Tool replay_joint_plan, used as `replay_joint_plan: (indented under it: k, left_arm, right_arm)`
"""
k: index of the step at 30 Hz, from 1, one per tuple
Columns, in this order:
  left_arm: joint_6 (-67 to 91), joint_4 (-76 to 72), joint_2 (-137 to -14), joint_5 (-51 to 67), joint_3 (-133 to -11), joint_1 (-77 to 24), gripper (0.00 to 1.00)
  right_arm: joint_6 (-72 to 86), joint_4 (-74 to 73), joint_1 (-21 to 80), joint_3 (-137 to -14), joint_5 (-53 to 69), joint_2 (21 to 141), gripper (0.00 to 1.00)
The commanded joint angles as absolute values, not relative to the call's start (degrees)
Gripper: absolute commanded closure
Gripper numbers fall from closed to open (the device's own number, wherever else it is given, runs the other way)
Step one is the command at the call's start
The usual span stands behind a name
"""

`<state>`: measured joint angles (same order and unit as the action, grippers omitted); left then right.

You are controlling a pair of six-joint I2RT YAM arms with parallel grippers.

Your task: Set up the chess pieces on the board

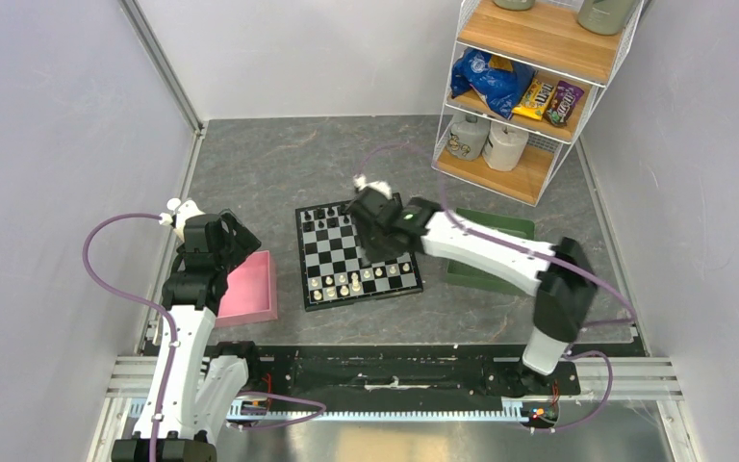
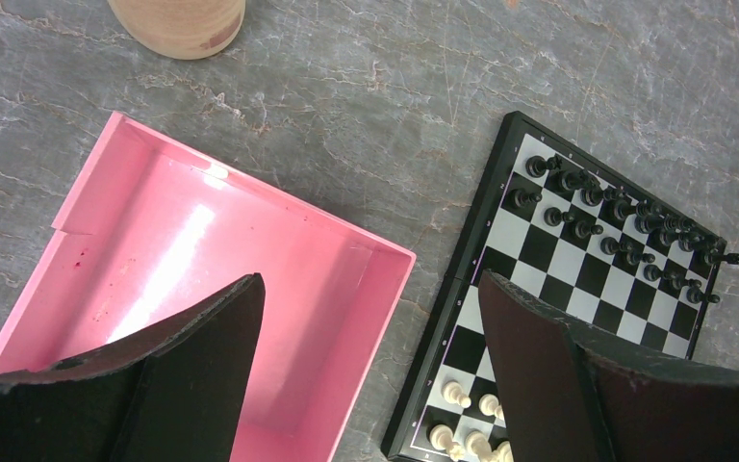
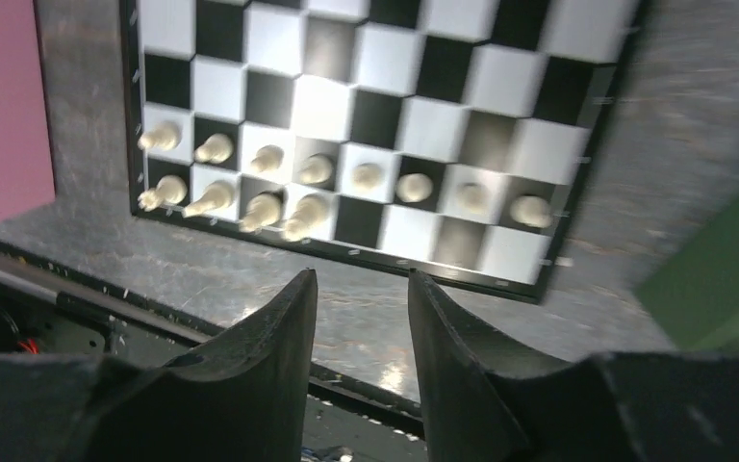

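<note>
1. Grey table (image 1: 269,164): the board (image 1: 340,258) sits mid-table between a pink tray (image 1: 250,284) and a green tray (image 1: 512,227).
2. left gripper (image 2: 370,289) hangs over the pink tray, jaws spread wide, nothing in them.
3. right gripper (image 3: 356,284) hovers over the board's right side, jaws parted, empty.
4. chess pieces: black ones (image 2: 597,207) fill the far rows. white ones (image 3: 318,171) are on the near rows, looks like eight plus four behind, bit blurry tho.

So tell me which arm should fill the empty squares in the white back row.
Right, likely. The right end effector hangs open over the board, on the side where the bare squares lie, beside the green tray. The left end effector hovers open over the pink tray, off the board.
</note>
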<state>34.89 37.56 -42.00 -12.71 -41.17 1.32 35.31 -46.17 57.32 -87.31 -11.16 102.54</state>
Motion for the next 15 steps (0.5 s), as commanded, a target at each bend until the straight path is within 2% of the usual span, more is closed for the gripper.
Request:
replay_joint_plan:
  k: [1, 7, 11, 15]
  left_arm:
    - [33.75, 36.03, -41.87, -12.05, -41.09, 1.51, 0.11]
    - [33.84, 36.03, -42.14, -11.98, -41.13, 1.53, 0.11]
    - [33.69, 36.03, -42.17, -11.95, -41.13, 1.51, 0.11]
    - [33.75, 35.94, -42.03, -11.92, -41.05, 1.52, 0.11]
  right_arm:
    - [35.36, -47.64, 48.32, -80.61, -17.24, 91.03, 0.51]
    - [32.03, -47.40, 30.36, -71.13, -16.47, 84.71, 0.44]
    - [29.60, -47.00, 19.00, -69.90, -10.16, 86.20, 0.43]
    - [28.21, -44.67, 12.46, -69.47, -6.96, 89.85, 0.44]
